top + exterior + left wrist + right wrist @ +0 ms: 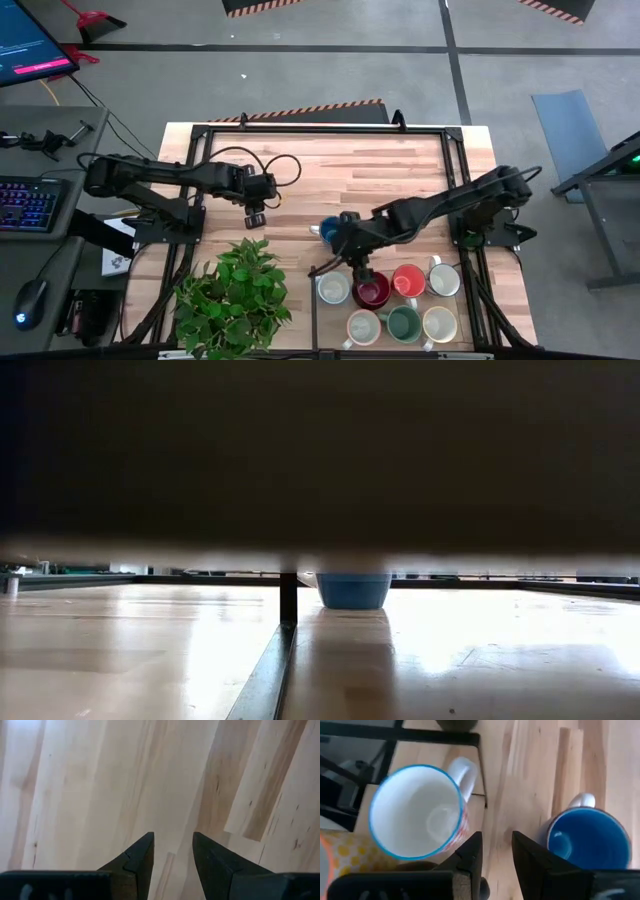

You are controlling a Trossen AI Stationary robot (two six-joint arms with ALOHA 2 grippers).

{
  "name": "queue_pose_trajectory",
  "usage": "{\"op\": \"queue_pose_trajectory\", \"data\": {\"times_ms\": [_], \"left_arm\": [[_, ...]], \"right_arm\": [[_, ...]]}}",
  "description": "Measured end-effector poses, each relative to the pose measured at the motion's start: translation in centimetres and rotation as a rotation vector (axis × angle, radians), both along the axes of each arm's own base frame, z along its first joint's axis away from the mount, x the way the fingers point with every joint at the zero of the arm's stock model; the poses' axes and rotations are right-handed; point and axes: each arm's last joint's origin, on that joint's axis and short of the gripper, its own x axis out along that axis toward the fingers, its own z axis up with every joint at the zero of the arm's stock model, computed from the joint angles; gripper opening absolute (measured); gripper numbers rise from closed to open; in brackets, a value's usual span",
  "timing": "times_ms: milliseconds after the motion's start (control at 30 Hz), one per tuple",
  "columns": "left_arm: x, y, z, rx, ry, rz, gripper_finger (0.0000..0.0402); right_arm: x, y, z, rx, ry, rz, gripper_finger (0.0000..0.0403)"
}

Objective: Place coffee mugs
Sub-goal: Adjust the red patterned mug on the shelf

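Blue mug [587, 837] upright, empty, glossy inside, at eleven o'clock of right gripper [496, 851]; fingers apart, holding nothing.

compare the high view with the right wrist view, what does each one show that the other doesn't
Only the high view shows the potted plant, the left gripper over bare wood, and the cluster's red mug, dark red mug and green mug. Only the right wrist view shows the right gripper with its jaws slightly apart, holding nothing. Both show the blue mug and the wooden table.
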Motion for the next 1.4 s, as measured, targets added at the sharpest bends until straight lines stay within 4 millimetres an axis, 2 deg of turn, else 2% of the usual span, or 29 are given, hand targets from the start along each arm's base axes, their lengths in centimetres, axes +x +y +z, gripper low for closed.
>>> {"op": "queue_pose_trajectory", "data": {"times_ms": [267,400,567,867,1067,1400], "left_arm": [[0.0,0.0,-0.2,0.002,0.004,-0.01,0.0125],[0.0,0.0,-0.2,0.006,0.008,-0.025,0.0125],[0.0,0.0,-0.2,0.006,0.007,-0.026,0.0125],[0.0,0.0,-0.2,0.01,0.006,-0.028,0.0125],[0.0,0.0,-0.2,0.006,0.005,-0.026,0.0125],[0.0,0.0,-0.2,0.003,0.004,-0.027,0.0125]], "right_arm": [[0.8,0.0,-0.1,-0.028,-0.02,-0.099,0.0085],[1.2,0.3,-1.1,-0.002,0.021,-0.116,0.0081],[1.5,1.1,-1.9,0.019,0.035,-0.098,0.0052],[1.5,1.8,-1.9,0.026,0.024,-0.077,0.0003],[1.5,1.7,-1.9,0.005,0.014,-0.11,0.0],[2.0,1.9,-3.1,0.009,0.049,-0.131,0.0]]}}
